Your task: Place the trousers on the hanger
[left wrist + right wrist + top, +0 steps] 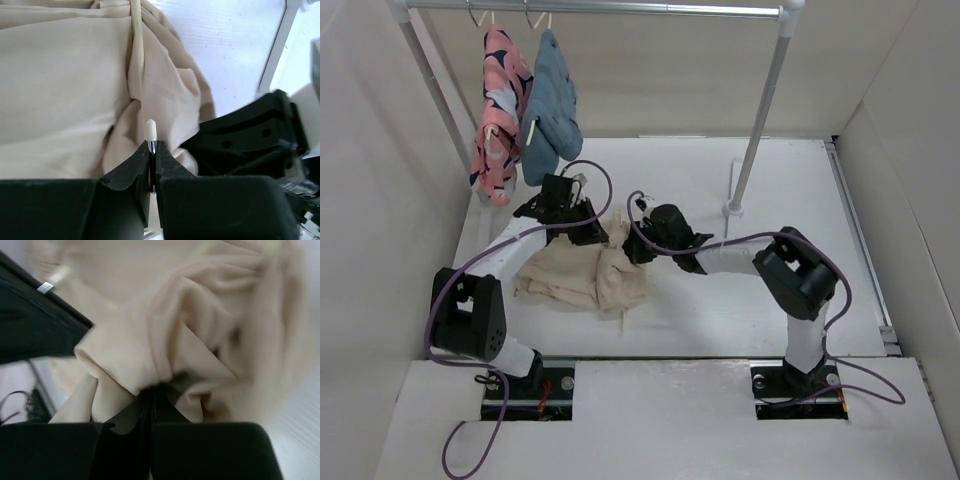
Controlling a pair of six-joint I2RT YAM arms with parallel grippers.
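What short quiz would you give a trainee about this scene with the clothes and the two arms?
1. True or false: the left end effector is shut on the thin cream hanger.
2. Pick one: the right end effector pinches A) the trousers, B) a sock, C) a cable.
3. Fill in: the number of garments hanging from the rail is ____.

Key
1. True: the hanger's rod sits between the closed jaws.
2. A: a fold of beige cloth is clamped.
3. Two: the pink garment and the blue garment.
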